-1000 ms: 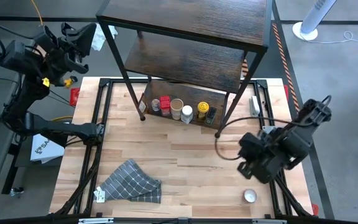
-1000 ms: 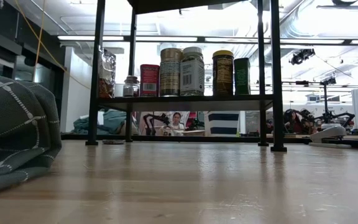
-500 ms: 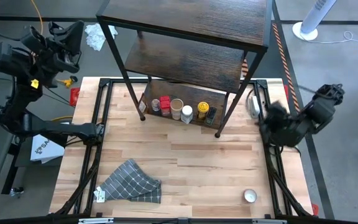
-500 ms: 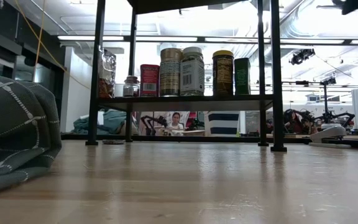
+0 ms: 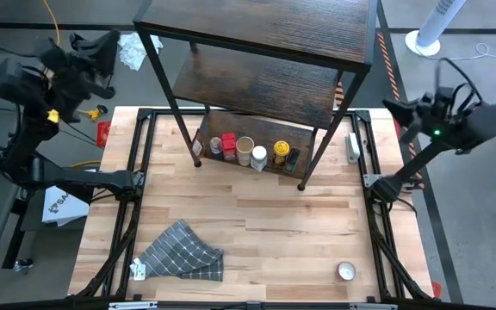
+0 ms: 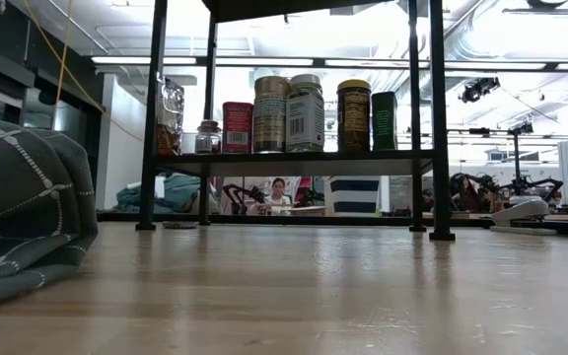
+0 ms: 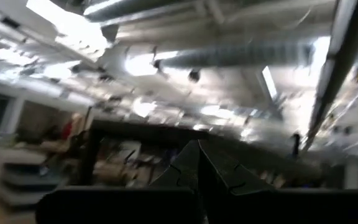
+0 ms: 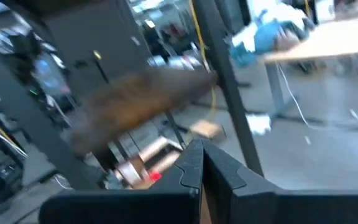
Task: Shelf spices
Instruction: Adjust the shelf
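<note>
Shelf stands at the far side of the surface, dark boards on a thin black frame. Spices sit in a row on its lowest board; in the low view they read, in order, a small dark-lidded jar, a red tin, a tall tan-lidded jar, a white-labelled jar, a yellow-lidded jar and a green container, all upright and close together. Grey checked cloth lies crumpled on the surface's near left part. A small round tin sits alone near the surface's near right corner, well apart from the shelf. Left claw is raised off the surface beyond its far left corner, fingers pressed together, holding nothing. Right claw is raised beyond the surface's right edge, fingers likewise pressed together and empty. A person shows far off in the room behind the shelf.
</note>
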